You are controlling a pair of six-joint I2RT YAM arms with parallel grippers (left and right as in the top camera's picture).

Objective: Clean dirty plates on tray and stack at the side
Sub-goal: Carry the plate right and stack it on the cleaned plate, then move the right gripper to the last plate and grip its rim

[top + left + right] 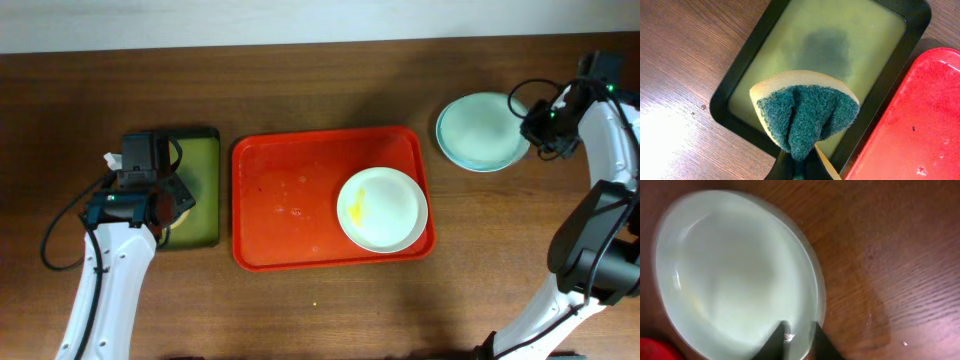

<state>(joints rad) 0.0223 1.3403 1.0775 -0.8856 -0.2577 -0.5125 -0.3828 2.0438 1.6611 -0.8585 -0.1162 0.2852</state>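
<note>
The red tray [300,200] lies mid-table. A white plate [390,215] with a yellow smear sits in its right part. A mint-blue plate [480,130] rests on the table right of the tray. A bluer rim shows under its front edge, and I cannot tell if a second plate lies beneath. My right gripper [537,125] hovers open above this plate's [730,275] right rim. My left gripper [800,170] is shut on a folded yellow-and-green sponge [805,110] above the dark green-black tray [840,30].
The dark green-black tray [203,185], left of the red tray, holds yellowish liquid. The red tray's [910,120] left rim lies close beside it. Small droplets speckle the red tray's floor. The right arm's base stands at the front right.
</note>
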